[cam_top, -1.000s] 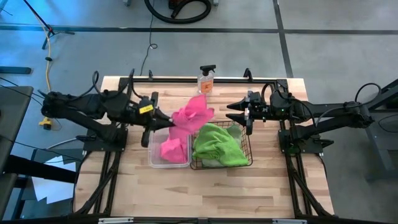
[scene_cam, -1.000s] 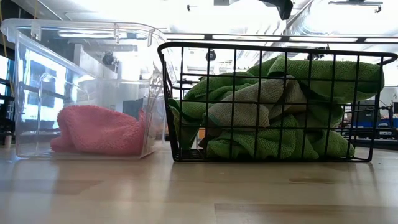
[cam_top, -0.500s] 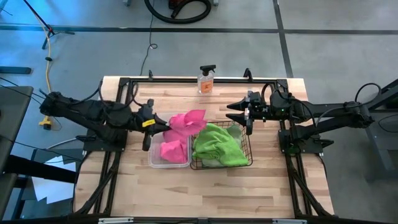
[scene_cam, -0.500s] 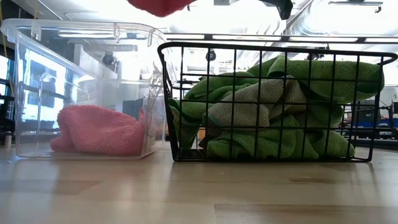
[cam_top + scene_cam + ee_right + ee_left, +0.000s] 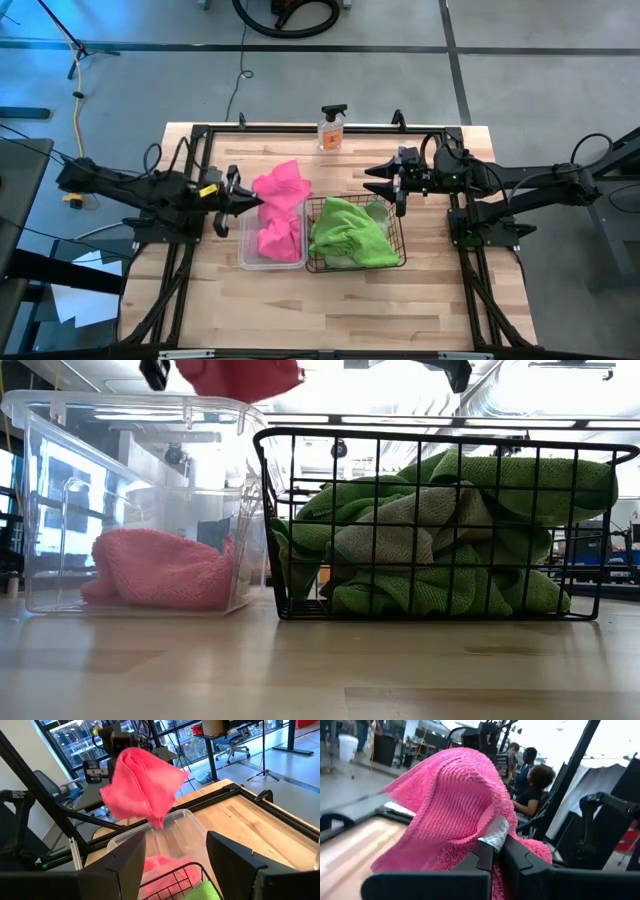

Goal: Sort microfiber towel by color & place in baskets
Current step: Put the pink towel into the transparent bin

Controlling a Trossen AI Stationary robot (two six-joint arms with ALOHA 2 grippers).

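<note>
Pink towel (image 5: 455, 815): ribbed, fuzzy microfiber cloth, matt. Green towels (image 5: 470, 550): same nubby cloth. Clear tub (image 5: 60, 490): glossy see-through plastic. Black basket (image 5: 440, 438): thin wire mesh. Table (image 5: 300, 300): smooth pale wood planks. Spray bottle (image 5: 331, 128): clear plastic.

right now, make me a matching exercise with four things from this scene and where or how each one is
Things:
1. held pink towel
2. green towels
3. spray bottle
4. right gripper

States:
a. piled in the black wire basket
b. open, waiting by the wire basket's far end
c. standing at the table's far edge
d. pinched by the left gripper above the clear tub

Pairs: 1-d, 2-a, 3-c, 4-b
</note>
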